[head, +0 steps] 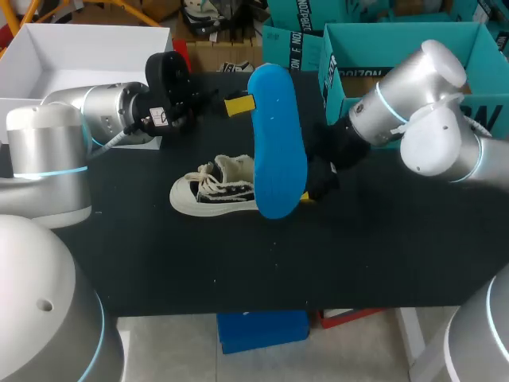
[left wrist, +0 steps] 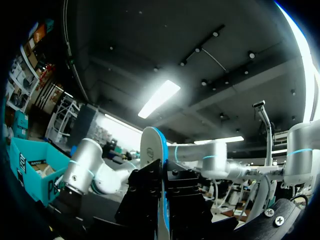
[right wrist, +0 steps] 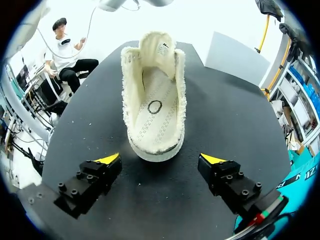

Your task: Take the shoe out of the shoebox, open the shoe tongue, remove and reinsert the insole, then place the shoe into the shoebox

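A blue insole (head: 276, 143) is held up above the table, pinched at its edge by my left gripper (head: 238, 104), which is shut on it. In the left wrist view the insole (left wrist: 151, 146) stands on edge between the black fingers of the left gripper (left wrist: 162, 202). The cream low sneaker (head: 213, 191) lies on the black table, toe to the left. My right gripper (head: 314, 188) is just behind its heel, partly hidden by the insole. In the right wrist view the shoe (right wrist: 155, 100) shows its bare inside, and the right gripper (right wrist: 161, 159) stands open with nothing between its fingers.
An open white box (head: 79, 48) stands at the back left beside my left arm. Teal boxes (head: 398, 48) stand at the back right behind my right arm. The black table (head: 238, 263) stretches bare in front of the shoe.
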Tool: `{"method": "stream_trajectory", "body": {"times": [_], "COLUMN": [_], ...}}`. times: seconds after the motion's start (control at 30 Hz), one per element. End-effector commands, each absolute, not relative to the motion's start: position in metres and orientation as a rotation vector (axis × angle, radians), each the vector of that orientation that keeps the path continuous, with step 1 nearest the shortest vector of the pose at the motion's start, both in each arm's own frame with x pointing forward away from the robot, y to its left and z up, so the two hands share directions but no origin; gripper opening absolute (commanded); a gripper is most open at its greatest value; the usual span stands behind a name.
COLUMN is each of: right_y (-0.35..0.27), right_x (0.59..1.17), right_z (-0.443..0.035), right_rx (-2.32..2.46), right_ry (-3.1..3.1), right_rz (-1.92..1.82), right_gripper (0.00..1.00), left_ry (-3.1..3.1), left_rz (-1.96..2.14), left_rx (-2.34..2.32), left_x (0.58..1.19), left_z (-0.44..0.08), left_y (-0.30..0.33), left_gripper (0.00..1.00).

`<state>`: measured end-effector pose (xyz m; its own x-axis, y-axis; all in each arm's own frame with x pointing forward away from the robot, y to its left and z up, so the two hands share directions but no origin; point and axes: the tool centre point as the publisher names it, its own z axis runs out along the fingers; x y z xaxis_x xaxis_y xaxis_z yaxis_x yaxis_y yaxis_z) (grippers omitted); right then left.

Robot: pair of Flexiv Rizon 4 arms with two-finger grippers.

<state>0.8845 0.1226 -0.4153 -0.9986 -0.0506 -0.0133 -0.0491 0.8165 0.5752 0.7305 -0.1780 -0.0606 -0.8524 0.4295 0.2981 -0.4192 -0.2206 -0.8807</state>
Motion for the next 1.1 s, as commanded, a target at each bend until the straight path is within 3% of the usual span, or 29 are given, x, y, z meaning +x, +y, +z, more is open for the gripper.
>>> {"method": "stream_trajectory", "body": {"times": [0.03,0.57,1.1], "right_y": [0.123,0.136,0.174], "right_x": [0.890,0.906,0.914], "right_z": [-0.400,-0.362,-0.354], "right_rx": [0.083,0.138,0.176], "right_ry": [-3.021,-3.055,-3.068], "right_rz": [-0.745,-0.448,-0.213], "right_gripper": [1.00,1.00,1.00], "left_ry": [-1.513,-1.513,-1.513], "left_rz": [2.107,2.107,2.107], "left_rx": [-0.012,-0.012,-0.012], "left_x": [0.730,0.730,0.730], "left_z": [-0.062,-0.062,-0.062], "left_y": [-0.179,-0.179,-0.179], "left_gripper": [0.00,0.00,0.00]}}
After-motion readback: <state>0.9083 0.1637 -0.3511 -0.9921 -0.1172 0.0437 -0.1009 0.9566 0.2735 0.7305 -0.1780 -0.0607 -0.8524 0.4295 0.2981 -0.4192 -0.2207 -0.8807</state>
